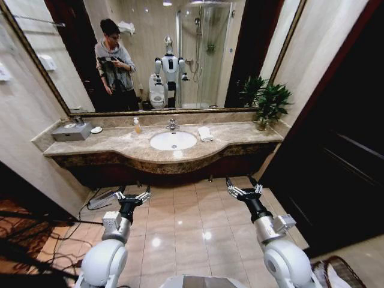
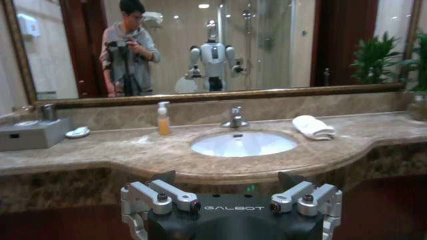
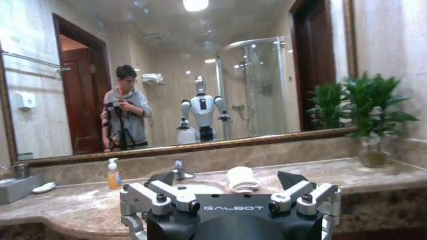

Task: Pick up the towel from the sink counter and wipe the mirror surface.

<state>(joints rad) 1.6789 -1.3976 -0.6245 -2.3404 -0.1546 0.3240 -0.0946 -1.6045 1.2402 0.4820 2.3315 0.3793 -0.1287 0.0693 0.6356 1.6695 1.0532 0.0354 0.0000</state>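
Marble, mottled brown and beige, formed the sink counter (image 1: 240, 143), whose curved front bulged out around an oval white basin (image 1: 173, 140) with a chrome faucet (image 1: 173, 125) behind it. White and folded into a small bundle, the towel (image 1: 205, 134) lay on the counter just beside the basin on the robot's right, between the basin and a potted plant (image 1: 268, 102) at the far right end. An orange soap bottle (image 1: 137, 125) stood on the basin's other side, and a grey box (image 1: 71, 131) sat at the left end with a small round white dish (image 1: 96, 129) next to it. Above the counter the mirror surface (image 1: 72, 54) ran the full width in its thin bronze frame. Both arms were held low over the tiled floor (image 1: 180, 222), well short of the counter. The left gripper (image 1: 132, 196) had its fingers spread wide with nothing between them, and the right gripper (image 1: 243, 186) was likewise spread apart and empty. From the left wrist view the towel (image 2: 313, 127) lay near the faucet (image 2: 233, 117), clear of both grippers.
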